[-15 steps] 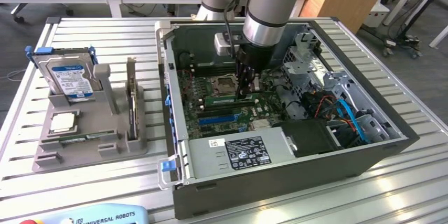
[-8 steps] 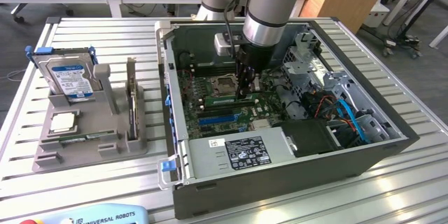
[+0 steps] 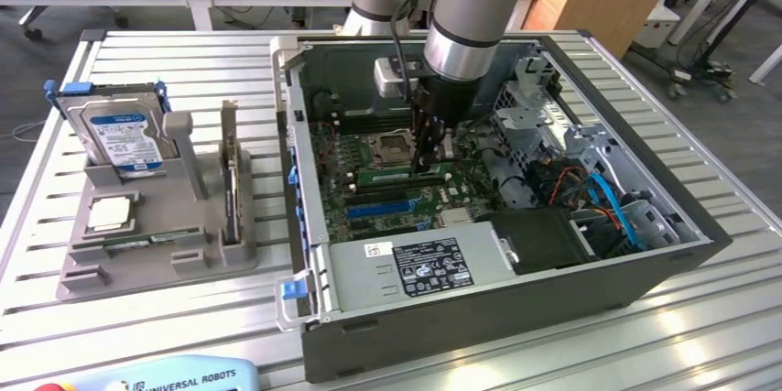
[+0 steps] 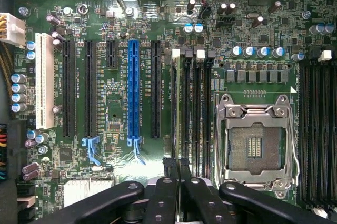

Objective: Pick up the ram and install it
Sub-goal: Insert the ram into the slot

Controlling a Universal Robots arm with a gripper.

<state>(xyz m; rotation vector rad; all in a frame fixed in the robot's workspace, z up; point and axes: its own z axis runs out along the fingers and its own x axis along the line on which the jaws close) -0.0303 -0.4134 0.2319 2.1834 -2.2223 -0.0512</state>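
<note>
The ram is a thin green stick standing on edge in a memory slot of the motherboard, just beside the empty processor socket. In the wrist view the ram shows edge-on, running along the slot away from the fingers. My gripper reaches straight down into the open computer case and sits at one end of the stick. Its two black fingertips close tightly on either side of the ram's near end, so the gripper is shut on it.
The case wall surrounds the motherboard, with drive cages and cables at the exterior view's right. A grey fixture at the exterior view's left holds a hard drive, a processor chip and another green stick. A blue slot lies near the memory slots.
</note>
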